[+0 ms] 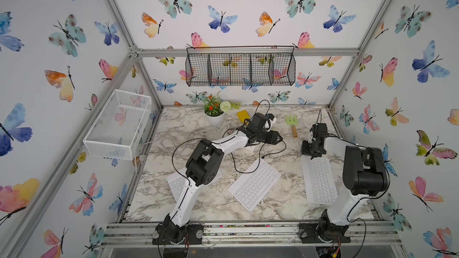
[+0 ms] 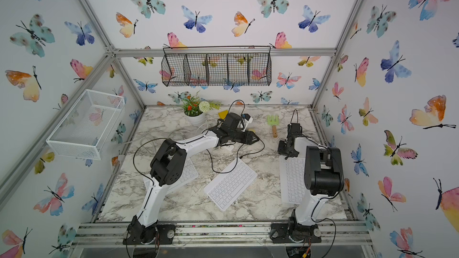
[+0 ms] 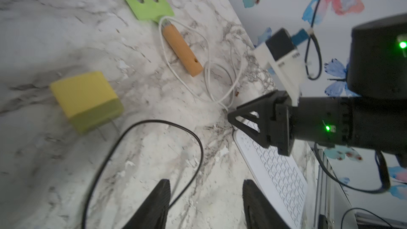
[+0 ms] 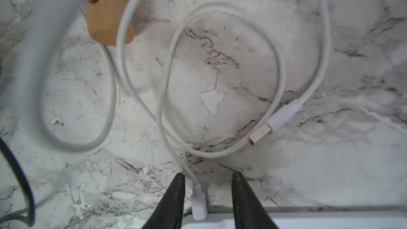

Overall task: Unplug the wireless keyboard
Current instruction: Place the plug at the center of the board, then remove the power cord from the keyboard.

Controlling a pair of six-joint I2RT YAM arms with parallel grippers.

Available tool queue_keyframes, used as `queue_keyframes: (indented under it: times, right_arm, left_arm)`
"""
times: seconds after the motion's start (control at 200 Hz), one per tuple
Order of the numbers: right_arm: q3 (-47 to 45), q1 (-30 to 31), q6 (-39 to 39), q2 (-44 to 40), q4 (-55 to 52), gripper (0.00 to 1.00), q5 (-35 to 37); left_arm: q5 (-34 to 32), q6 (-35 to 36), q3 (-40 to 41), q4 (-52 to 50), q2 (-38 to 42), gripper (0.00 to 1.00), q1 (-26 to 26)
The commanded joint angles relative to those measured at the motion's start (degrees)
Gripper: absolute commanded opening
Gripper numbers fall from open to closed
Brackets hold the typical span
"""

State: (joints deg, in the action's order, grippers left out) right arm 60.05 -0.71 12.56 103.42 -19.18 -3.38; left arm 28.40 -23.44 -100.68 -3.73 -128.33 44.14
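A white wireless keyboard (image 1: 319,179) lies on the right of the marble table, also in the left wrist view (image 3: 279,172). A white plug (image 4: 199,205) sits in its far edge (image 4: 308,221). My right gripper (image 4: 208,174) stands open astride that plug, with gaps on both sides, the plug nearer one finger. The white cable (image 4: 167,80) loops away, and its USB end (image 4: 259,134) lies loose. In both top views the right gripper (image 1: 311,153) (image 2: 288,153) points down at the keyboard's far edge. My left gripper (image 3: 206,181) (image 1: 278,138) hovers open and empty mid-table.
Two more white keyboards lie mid-table (image 1: 254,184) and under the left arm (image 1: 177,184). A black cable (image 1: 248,167) snakes between them. A yellow sponge (image 3: 86,100), a green garden fork (image 1: 291,124) and a flower pot (image 1: 214,117) sit at the back. Wire baskets hang on the walls (image 1: 116,125) (image 1: 239,69).
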Motion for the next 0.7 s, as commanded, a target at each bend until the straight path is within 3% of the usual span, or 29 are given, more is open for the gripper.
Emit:
queue_keyframes:
  times: [0.0, 0.32, 0.506, 0.696]
  right_arm:
    - [1.01, 0.31, 0.44, 2.4, -3.14, 0.37, 0.35]
    - [2.17, 1.62, 1.16, 3.17, -5.4, 0.31, 1.22]
    - [2.18, 1.94, 1.69, 3.51, -6.03, 0.27, 0.14]
    - [2.14, 2.12, 2.02, 4.73, -7.01, 0.19, -1.21]
  left_arm:
    - [3.52, 3.7, 3.4, 3.28, 5.21, 0.5, 2.92]
    - [4.21, 12.7, 10.11, 9.95, 5.63, 0.45, 11.19]
    - [4.82, 13.25, 15.48, 22.87, 4.29, 0.45, 12.39]
    - [4.56, 13.77, 15.68, 23.42, 2.82, 0.45, 12.66]
